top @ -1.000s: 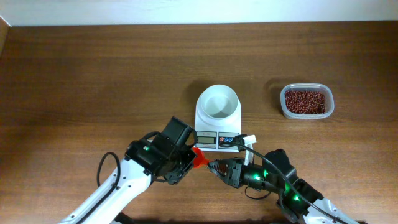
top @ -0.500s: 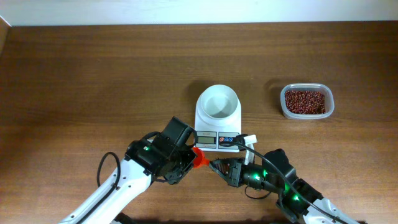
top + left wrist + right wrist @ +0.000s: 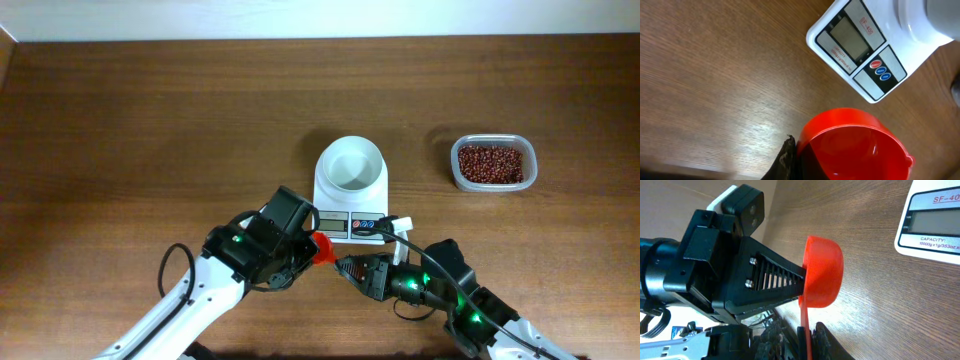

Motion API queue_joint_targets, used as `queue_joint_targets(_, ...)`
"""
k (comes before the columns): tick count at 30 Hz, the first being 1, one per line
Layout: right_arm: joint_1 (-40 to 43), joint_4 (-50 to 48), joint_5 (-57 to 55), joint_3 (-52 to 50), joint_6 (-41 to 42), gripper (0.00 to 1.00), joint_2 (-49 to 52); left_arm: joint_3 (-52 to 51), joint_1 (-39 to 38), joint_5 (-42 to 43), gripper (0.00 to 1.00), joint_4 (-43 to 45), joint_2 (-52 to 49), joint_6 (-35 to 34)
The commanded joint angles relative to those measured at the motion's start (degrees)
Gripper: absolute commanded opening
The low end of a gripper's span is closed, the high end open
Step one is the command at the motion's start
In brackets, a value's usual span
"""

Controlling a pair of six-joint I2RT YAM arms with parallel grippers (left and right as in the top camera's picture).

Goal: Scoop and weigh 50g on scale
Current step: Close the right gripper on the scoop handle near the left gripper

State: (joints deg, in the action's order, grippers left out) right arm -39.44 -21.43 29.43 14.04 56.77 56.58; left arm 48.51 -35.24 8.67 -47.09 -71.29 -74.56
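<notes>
The white scale (image 3: pixel 349 203) stands mid-table with its round white bowl (image 3: pixel 350 164) empty on top. Its grey display (image 3: pixel 852 38) and buttons face me, and its front corner (image 3: pixel 935 225) shows in the right wrist view. Just in front of the scale a red scoop (image 3: pixel 322 246) is held by my left gripper alone. My left gripper (image 3: pixel 311 249) is shut on the rim of the scoop's bowl (image 3: pixel 855 145), one finger (image 3: pixel 786 159) outside it. My right gripper (image 3: pixel 344 266) is closing on the scoop's handle (image 3: pixel 804 322). The scoop is empty. The dark red-brown beans (image 3: pixel 491 163) lie far right.
The beans sit in a clear rectangular tub (image 3: pixel 531 181) to the right of the scale. Both arms cross the front edge of the brown wooden table (image 3: pixel 150 130), close together under the scale. Cables hang by the right arm.
The left gripper and the red scoop have crept slightly toward the scale. The right arm has hardly moved.
</notes>
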Motion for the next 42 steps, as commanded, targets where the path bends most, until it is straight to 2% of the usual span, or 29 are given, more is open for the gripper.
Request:
queue_joint_targets(1, -0.3, -0.1, 0.3, 0.9, -0.6, 0.23, -0.2, -0.1, -0.2, -1.0, 0.00, 0.1, -0.4, 0.7)
queue_joint_targets(6, -0.3, -0.1, 0.3, 0.9, -0.6, 0.22, -0.2, -0.1, -0.2, -1.0, 0.00, -0.5, -0.4, 0.7)
queue_joint_targets(15, -0.3, 0.0, 0.3, 0.9, -0.6, 0.04, -0.2, -0.1, -0.2, -1.0, 0.00, -0.5, -0.4, 0.7)
queue_joint_targets(17, -0.3, 0.4, 0.3, 0.9, -0.6, 0.04, -0.2, -0.1, -0.2, -1.0, 0.19, -0.6, -0.4, 0.7)
queue_joint_targets(19, -0.3, 2.8, 0.3, 0.9, -0.6, 0.04, -0.2, -0.1, -0.2, -1.0, 0.49, -0.5, -0.4, 0.7)
queue_joint_targets(20, -0.3, 2.8, 0.3, 0.9, -0.6, 0.04, -0.2, -0.1, -0.2, -1.0, 0.57, -0.5, -0.4, 0.7)
queue_joint_targets(28, -0.3, 7.1, -2.7, 0.9, -2.8, 0.04, -0.2, -0.1, -0.2, -1.0, 0.96, -0.5, -0.4, 0.7)
queue_joint_targets(29, -0.3, 7.1, -2.7, 0.9, -2.8, 0.04, -0.2, -0.1, -0.2, -1.0, 0.99, -0.5, -0.4, 0.7)
queue_joint_targets(38, -0.3, 7.1, -2.3, 0.9, -4.1, 0.04, -0.2, -0.1, -0.2, -1.6, 0.99, -0.5, -0.4, 0.8)
queue_joint_targets(42, -0.2, 7.1, -1.7, 0.9, -4.5, 0.04, -2.1, 0.0, -0.2, -5.2, 0.99, -0.3, -0.4, 9.0)
